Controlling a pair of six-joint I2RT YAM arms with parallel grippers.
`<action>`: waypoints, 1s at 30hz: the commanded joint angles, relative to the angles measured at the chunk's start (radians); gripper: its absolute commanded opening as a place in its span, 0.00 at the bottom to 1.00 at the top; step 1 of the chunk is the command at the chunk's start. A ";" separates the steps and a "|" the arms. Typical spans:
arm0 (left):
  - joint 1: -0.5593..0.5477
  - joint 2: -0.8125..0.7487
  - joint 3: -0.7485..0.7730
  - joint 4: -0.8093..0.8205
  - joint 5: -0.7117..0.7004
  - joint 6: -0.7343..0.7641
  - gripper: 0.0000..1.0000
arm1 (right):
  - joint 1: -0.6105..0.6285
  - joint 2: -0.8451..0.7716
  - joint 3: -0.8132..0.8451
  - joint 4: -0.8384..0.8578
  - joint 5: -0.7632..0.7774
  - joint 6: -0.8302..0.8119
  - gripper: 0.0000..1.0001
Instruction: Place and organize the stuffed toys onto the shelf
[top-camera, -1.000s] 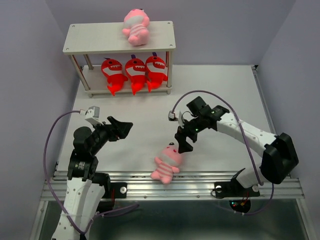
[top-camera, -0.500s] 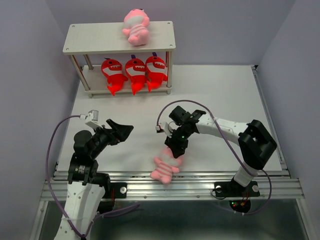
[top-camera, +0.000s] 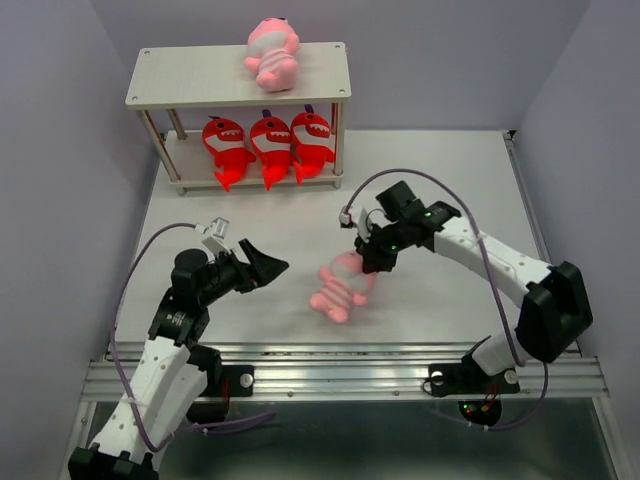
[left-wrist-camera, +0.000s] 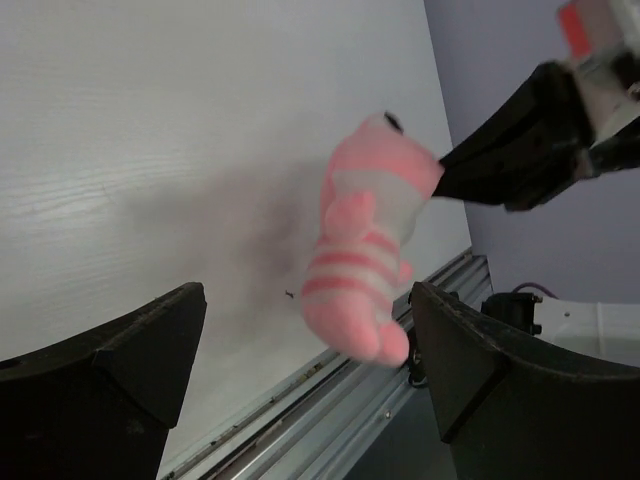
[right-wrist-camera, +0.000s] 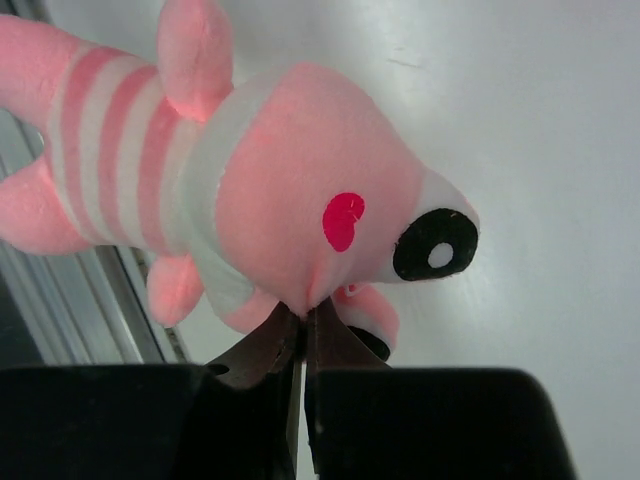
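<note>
Hanging from the right gripper (top-camera: 368, 262), one pink striped toy (top-camera: 342, 285) is held clear of the bench (top-camera: 450, 180), near its middle.
The right gripper's fingers (right-wrist-camera: 252, 355) are clenched on a pinch of plush at the toy's head, beside its protruding black eye, and the body dangles toward the near edge. The left gripper (top-camera: 268, 268) is released, spread wide, just left of the toy and apart from it. Farther back stands the shelf (top-camera: 240, 78): a second pink toy (top-camera: 272, 55) lies on the top board, and three red sharks (top-camera: 270, 143) stand side by side on the lower board.
</note>
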 joint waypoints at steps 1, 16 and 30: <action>-0.174 0.070 -0.023 0.182 -0.079 -0.051 0.94 | -0.118 -0.136 0.034 0.021 0.092 -0.058 0.01; -0.668 0.561 0.095 0.540 -0.414 -0.188 0.94 | -0.138 -0.268 0.029 0.038 0.205 -0.030 0.01; -0.708 0.606 0.110 0.620 -0.459 -0.198 0.60 | -0.138 -0.300 -0.029 0.049 0.116 -0.032 0.01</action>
